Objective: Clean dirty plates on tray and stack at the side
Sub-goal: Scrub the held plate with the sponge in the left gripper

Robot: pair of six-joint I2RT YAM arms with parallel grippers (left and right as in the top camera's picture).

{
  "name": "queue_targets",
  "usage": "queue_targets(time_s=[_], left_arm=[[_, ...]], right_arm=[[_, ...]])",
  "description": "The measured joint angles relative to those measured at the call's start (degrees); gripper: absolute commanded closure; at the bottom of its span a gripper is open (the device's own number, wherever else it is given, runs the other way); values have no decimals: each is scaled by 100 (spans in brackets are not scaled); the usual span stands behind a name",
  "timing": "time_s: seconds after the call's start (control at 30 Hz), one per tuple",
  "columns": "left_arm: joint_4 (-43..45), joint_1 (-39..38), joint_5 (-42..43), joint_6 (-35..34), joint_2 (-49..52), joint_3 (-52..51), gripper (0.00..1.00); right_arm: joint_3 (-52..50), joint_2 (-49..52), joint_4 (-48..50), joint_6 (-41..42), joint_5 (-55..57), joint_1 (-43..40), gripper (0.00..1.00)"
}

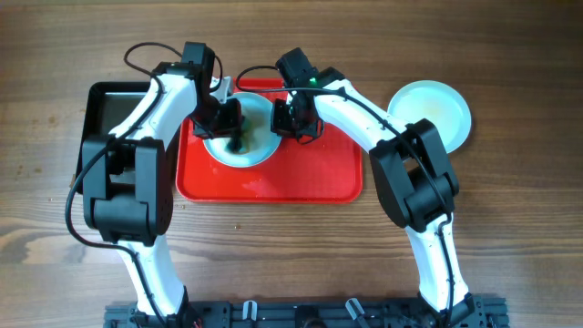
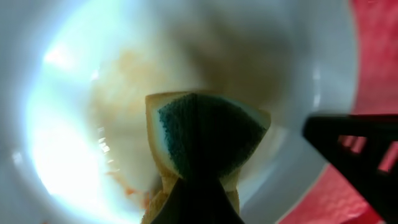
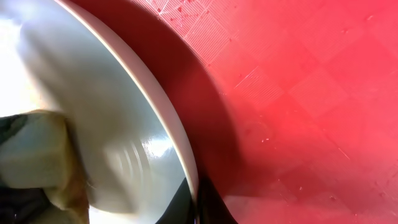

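Observation:
A plate (image 1: 255, 146) lies on the red tray (image 1: 310, 178) near its back left. My left gripper (image 1: 233, 123) is shut on a yellow sponge with a green scouring face (image 2: 208, 134) and presses it into the plate's centre (image 2: 93, 124), where faint orange-brown sauce smears show. My right gripper (image 1: 291, 118) is shut on the plate's right rim (image 3: 177, 143), one finger inside and one outside. The sponge also shows at the left of the right wrist view (image 3: 37, 155). A second plate (image 1: 437, 111) lies on the table to the right of the tray.
A black tray (image 1: 114, 109) sits left of the red tray, partly under my left arm. The red tray's floor (image 3: 311, 106) is bare to the right and front of the plate. The wooden table (image 1: 510, 219) surrounds everything.

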Motion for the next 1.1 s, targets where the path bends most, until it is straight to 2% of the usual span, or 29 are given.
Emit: queue_targets(time_s=[0.13, 0.4, 0.5, 0.57, 0.83, 1.1], left_arm=[[391, 0, -7, -17, 7, 0, 96], [1099, -7, -1152, -164, 81, 0, 96], [1104, -24, -1325, -223, 96, 2, 96], [1008, -39, -1410, -317, 105, 15, 96], [-376, -42, -1611, -409, 105, 133, 96], [-767, 52, -640, 210, 125, 109, 96]], right_arm=[[0, 0, 0, -17, 0, 0, 96], [0, 0, 28, -20, 2, 0, 96], [0, 0, 28, -17, 2, 0, 96], [0, 0, 31, -20, 0, 0, 96], [-7, 0, 22, -170, -22, 66, 96], [-7, 0, 22, -210, -28, 66, 96]])
